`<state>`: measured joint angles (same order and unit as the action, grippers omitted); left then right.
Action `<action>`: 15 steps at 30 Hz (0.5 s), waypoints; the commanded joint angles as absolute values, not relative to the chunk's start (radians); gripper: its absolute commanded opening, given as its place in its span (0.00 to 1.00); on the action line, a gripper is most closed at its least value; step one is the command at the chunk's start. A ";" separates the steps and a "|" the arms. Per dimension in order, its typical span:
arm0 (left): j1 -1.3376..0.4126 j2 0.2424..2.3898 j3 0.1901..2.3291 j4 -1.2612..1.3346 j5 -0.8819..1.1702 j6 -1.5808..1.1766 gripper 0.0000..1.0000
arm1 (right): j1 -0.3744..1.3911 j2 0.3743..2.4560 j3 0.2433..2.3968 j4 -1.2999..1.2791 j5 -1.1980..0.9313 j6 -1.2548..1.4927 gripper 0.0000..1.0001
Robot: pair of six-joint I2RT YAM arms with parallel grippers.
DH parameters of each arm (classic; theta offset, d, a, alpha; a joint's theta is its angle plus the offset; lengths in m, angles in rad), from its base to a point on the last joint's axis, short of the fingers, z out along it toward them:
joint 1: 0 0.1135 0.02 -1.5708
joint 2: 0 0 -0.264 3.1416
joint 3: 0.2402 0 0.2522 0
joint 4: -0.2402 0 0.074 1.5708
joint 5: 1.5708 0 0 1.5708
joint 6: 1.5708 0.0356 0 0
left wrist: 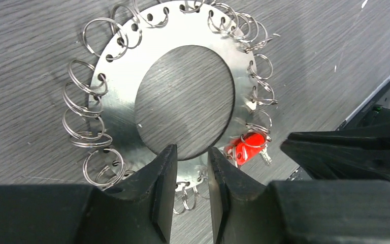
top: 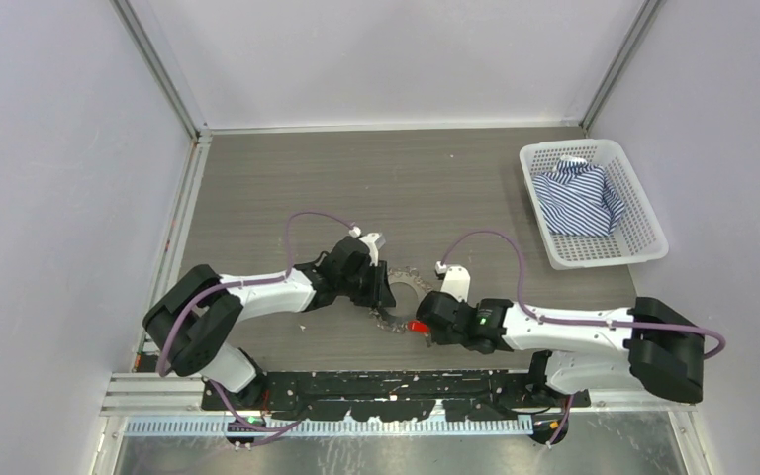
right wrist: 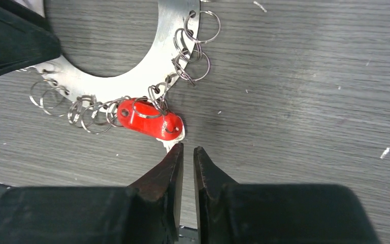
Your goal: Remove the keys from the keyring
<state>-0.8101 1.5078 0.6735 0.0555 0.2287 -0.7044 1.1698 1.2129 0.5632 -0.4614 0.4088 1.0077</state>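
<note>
The keyring (top: 408, 287) is a flat silvery ring plate with an open centre, lying on the table and fringed with small wire rings (left wrist: 81, 127). The only key I can make out is the red-headed one (left wrist: 247, 146), on the near rim. My left gripper (left wrist: 191, 149) is slightly open, its tips over the plate's near band (left wrist: 117, 96), gripping nothing. My right gripper (right wrist: 188, 147) is almost shut and empty, its tips just short of the red key (right wrist: 150, 118) and its small silver blade.
A white plastic basket (top: 643, 213) holding a striped cloth (top: 579, 198) stands at the back right. The two grippers sit close together on either side of the ring (right wrist: 147, 71). Metal frame posts and grey walls bound the table.
</note>
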 commanded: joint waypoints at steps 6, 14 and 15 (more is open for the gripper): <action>-0.813 1.506 0.680 0.110 0.217 -0.716 0.29 | 1.175 1.146 0.572 -0.371 0.457 0.923 0.22; -0.813 1.483 0.678 0.099 0.224 -0.711 0.29 | 1.177 1.237 0.587 -0.320 0.459 0.867 0.23; -0.813 1.482 0.679 0.101 0.228 -0.710 0.29 | 1.178 1.239 0.584 -0.310 0.465 0.857 0.23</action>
<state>-0.8101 1.5162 0.6731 0.0647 0.2207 -0.7074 1.1706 1.2346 0.5632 -0.3756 0.4244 0.8974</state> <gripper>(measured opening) 0.288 0.226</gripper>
